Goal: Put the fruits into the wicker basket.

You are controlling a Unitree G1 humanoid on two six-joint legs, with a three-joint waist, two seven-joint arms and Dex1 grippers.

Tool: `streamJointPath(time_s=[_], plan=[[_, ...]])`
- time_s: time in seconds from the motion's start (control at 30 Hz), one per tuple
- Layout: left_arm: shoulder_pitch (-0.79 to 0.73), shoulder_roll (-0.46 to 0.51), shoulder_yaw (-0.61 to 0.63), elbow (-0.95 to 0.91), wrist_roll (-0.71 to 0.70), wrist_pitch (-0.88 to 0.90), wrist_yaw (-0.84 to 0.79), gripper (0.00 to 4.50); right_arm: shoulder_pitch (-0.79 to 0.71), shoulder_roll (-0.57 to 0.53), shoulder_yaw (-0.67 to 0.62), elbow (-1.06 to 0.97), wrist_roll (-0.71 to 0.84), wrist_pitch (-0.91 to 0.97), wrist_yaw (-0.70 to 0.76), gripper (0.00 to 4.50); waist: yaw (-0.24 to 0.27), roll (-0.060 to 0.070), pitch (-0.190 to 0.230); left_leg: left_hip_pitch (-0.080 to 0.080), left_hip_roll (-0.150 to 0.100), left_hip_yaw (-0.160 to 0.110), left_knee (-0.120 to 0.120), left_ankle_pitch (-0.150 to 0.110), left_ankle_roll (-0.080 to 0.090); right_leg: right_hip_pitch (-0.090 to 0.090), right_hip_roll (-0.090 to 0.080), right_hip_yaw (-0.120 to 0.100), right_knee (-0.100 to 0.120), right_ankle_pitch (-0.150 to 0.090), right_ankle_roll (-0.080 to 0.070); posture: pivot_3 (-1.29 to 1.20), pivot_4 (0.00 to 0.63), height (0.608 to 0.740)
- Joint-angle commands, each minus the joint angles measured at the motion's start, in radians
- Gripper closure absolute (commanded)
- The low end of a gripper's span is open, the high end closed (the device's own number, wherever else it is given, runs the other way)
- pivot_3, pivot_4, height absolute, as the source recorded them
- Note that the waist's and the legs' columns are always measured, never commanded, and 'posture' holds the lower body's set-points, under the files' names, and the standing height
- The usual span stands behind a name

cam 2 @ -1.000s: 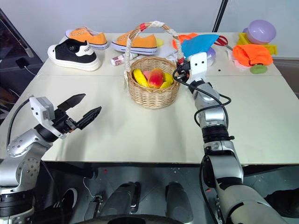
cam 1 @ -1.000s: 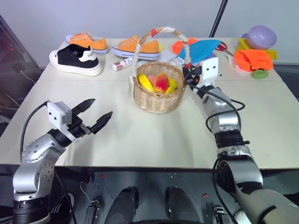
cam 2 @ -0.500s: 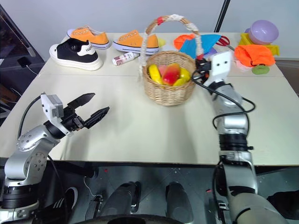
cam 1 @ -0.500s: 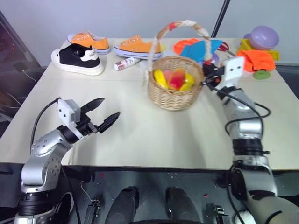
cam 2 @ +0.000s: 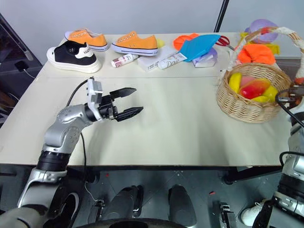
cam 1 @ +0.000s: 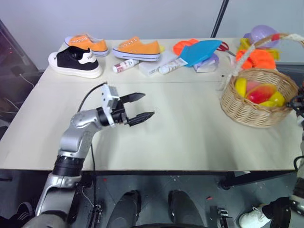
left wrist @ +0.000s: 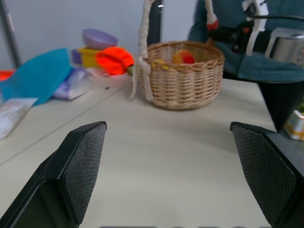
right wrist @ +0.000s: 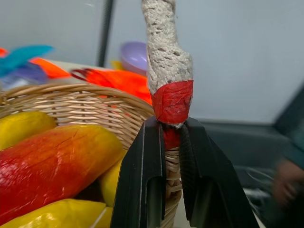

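The left gripper (cam 2: 128,101) hovers over the counter (cam 2: 180,128), fingers spread wide and empty, well apart from the wicker basket (cam 2: 247,102). The right gripper (right wrist: 172,137) has its fingers clamped on the basket's handle base. The fruits (cam 2: 251,88) lie inside the basket at the counter's right edge. Tube lettering (cam 2: 123,60) at the back reads 'Dove'.
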Motion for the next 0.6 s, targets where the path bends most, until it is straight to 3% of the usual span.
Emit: streamJointPath(time_s=[0.03, 0.17, 0.3, 0.43, 0.47, 0.6], plan=[[-0.029, -0.017, -0.013, 0.036, 0.017, -0.039, -0.034, 0.0, -0.006, 0.034, -0.047, -0.073, 0.034, -0.003, -0.061, 4.44, 0.001, 0.0, 0.0, 0.0, 0.0, 0.0, 0.0, 0.0, 0.0, 0.0, 0.0, 0.0, 0.0, 0.0, 0.0, 0.0, 0.15, 0.74], [-0.031, -0.015, -0.021, 0.056, 0.039, -0.057, -0.053, 0.0, -0.006, 0.063, -0.039, -0.085, 0.067, -0.017, -0.055, 4.44, 0.006, 0.0, 0.0, 0.0, 0.0, 0.0, 0.0, 0.0, 0.0, 0.0, 0.0, 0.0, 0.0, 0.0, 0.0, 0.0, 0.15, 0.74], [-0.026, -0.016, -0.012, 0.065, 0.05, -0.065, -0.055, 0.0, -0.003, 0.066, -0.025, -0.081, 0.054, -0.035, -0.068, 2.64, 0.011, 0.001, 0.0, 0.0, 0.0, -0.001, 0.001, 0.0, 0.0, 0.0, 0.0, 0.0, 0.0, 0.0, 0.0, 0.0, 0.15, 0.74], [-0.011, -0.015, -0.006, 0.06, 0.048, -0.07, -0.054, 0.0, 0.008, 0.071, -0.016, -0.106, 0.051, -0.036, -0.078, 0.42, 0.011, 0.001, 0.0, -0.001, 0.0, -0.001, 0.002, 0.0, 0.0, 0.001, 0.0, 0.0, 0.0, 0.0, 0.0, 0.0, 0.15, 0.74], [-0.005, -0.014, -0.005, 0.055, 0.048, -0.07, -0.052, 0.0, 0.02, 0.072, -0.012, -0.128, 0.044, -0.031, -0.084, 0.04, 0.012, 0.001, 0.0, -0.001, 0.0, -0.001, 0.002, 0.0, 0.0, 0.001, 0.0, 0.0, 0.0, 0.0, 0.0, 0.0, 0.15, 0.74], [0.016, -0.011, 0.0, 0.044, 0.047, -0.069, -0.045, 0.0, 0.096, 0.105, -0.038, -0.274, 0.062, 0.029, -0.13, 0.04, 0.012, 0.001, 0.0, -0.001, 0.001, -0.002, 0.002, 0.0, 0.0, 0.001, 0.0, -0.001, 0.0, 0.0, 0.0, 0.0, 0.15, 0.74]])
